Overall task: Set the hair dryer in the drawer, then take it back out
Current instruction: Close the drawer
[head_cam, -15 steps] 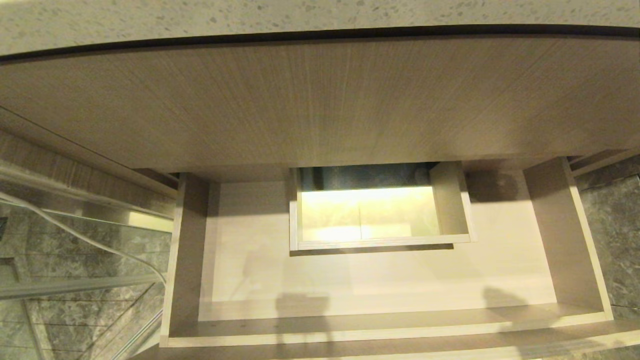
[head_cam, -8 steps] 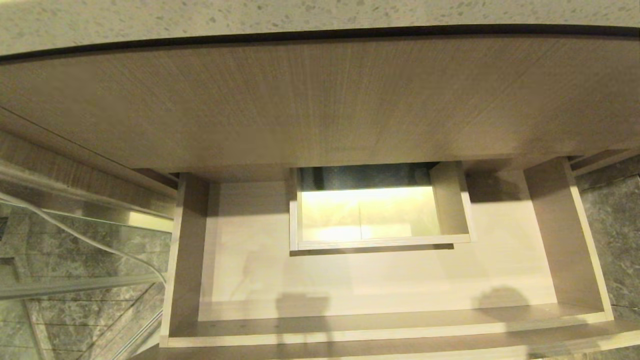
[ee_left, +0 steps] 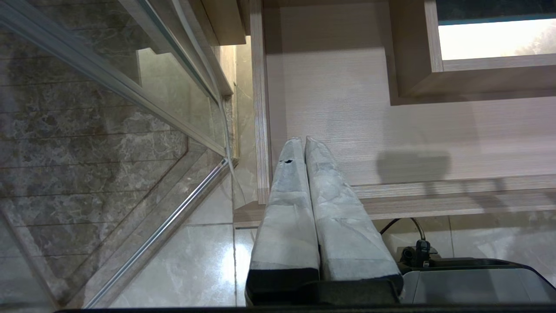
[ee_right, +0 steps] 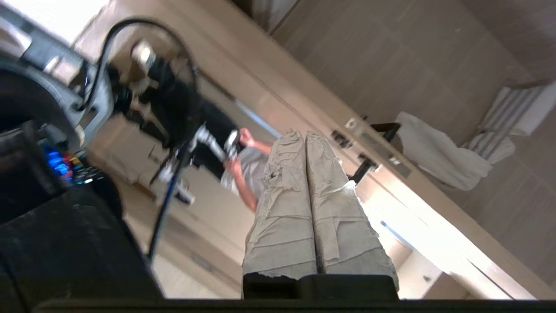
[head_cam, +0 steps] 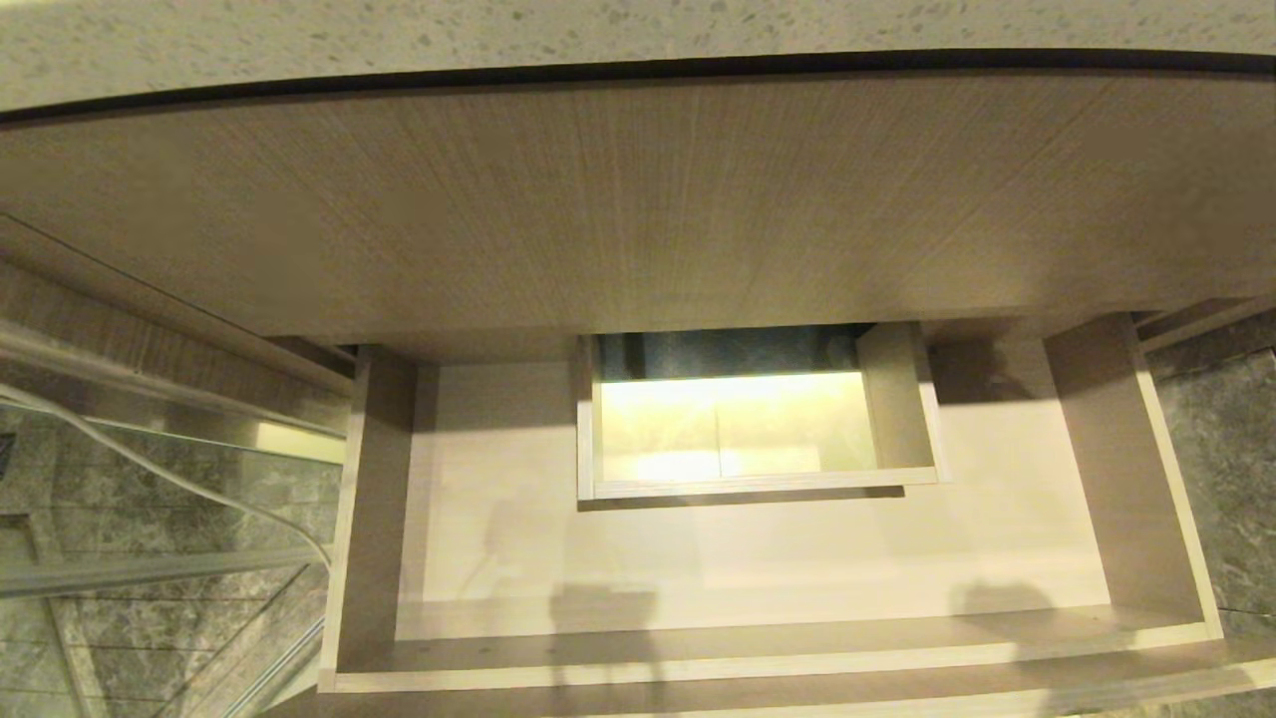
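- The drawer [head_cam: 758, 558] stands pulled out under the speckled counter [head_cam: 638, 35] and the taller wood-grain panel [head_cam: 638, 209]. Its pale floor is bare, and a boxed cutout [head_cam: 748, 429] sits at the middle of its back edge.
- The glass partition [ee_left: 108, 143] with a metal frame runs beside the drawer's left wall, over dark marble tile. A thin white cord [head_cam: 169, 474] trails across it toward the drawer's front left corner; where it leads cannot be made out.
- The left gripper [ee_left: 304, 141] hangs above the drawer's front left corner, its taped fingers [ee_left: 286, 191] pressed together with nothing between them.
- The right gripper [ee_right: 304, 137] points away from the drawer toward the room (a person and a draped towel show past it). Its wrapped fingers [ee_right: 282, 208] are likewise closed together and empty.
- The hair dryer is in no view: not in the drawer, not in either gripper. So where it lies cannot be told, nor which half of the task this is.
- By judgement, a small plastic dryer should be light, rigid and rather slick. The handle or the neck where barrel meets handle looks the safest hold, since a rounded barrel may roll out of smooth fingers and a loose cord could snag on the drawer's front edge.
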You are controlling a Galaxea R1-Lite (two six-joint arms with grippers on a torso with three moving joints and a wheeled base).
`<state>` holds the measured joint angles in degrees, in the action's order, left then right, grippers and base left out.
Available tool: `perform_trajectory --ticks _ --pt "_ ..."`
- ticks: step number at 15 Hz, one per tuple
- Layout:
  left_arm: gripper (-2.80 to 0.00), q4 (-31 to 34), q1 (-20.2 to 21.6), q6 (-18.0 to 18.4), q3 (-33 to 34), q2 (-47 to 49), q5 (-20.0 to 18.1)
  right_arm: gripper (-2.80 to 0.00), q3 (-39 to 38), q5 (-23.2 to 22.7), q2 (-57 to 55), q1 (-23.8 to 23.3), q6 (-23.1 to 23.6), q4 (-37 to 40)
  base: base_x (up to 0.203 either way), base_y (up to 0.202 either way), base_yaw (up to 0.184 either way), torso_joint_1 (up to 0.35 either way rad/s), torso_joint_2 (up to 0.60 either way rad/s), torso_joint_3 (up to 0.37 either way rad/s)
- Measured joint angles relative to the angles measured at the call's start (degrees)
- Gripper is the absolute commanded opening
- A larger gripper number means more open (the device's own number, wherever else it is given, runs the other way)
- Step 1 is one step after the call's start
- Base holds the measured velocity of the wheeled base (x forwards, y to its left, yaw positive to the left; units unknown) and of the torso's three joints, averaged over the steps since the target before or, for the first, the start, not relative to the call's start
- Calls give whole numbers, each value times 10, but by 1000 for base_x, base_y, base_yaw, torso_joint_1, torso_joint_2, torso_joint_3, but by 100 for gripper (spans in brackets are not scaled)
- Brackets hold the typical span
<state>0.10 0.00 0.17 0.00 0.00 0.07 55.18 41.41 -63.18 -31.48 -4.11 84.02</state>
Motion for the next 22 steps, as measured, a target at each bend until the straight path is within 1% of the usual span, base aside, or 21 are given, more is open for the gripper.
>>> perform_trajectory --ticks 3,5,6,7,9,13,14,16,17,20,22 --pt "-280 0 0 0 0 0 0 -280 -33 -12 -25 0 0 -41 0 0 0 0 0 0" --pt "-280 0 0 0 0 0 0 -280 -42 -47 -50 0 1 -78 0 0 0 0 0 0" --pt "-280 0 0 0 0 0 0 -280 -47 -67 -65 0 5 -102 0 0 0 0 0 0" --pt "-280 0 0 0 0 0 0 -280 -53 -78 -80 0 9 -127 0 0 0 0 0 0" --pt "-280 0 0 0 0 0 0 -280 -65 -87 -117 0 18 -184 0 0 0 0 0 0" --pt "-280 0 0 0 0 0 0 -280 -80 -109 -192 0 22 -289 0 0 0 0 0 0" --pt "-280 0 0 0 0 0 0 -280 -89 -120 -209 0 25 -320 0 0 0 0 0 0" --pt "-280 0 0 0 0 0 0 -280 -114 -157 -241 0 39 -386 0 0 0 0 0 0" --pt "-280 0 0 0 0 0 0 -280 -128 -166 -256 0 55 -422 0 0 0 0 0 0" --pt "-280 0 0 0 0 0 0 -280 -167 -171 -295 0 109 -516 0 0 0 0 0 0" --pt "-280 0 0 0 0 0 0 -280 -172 -180 -321 0 119 -542 0 0 0 0 0 0"
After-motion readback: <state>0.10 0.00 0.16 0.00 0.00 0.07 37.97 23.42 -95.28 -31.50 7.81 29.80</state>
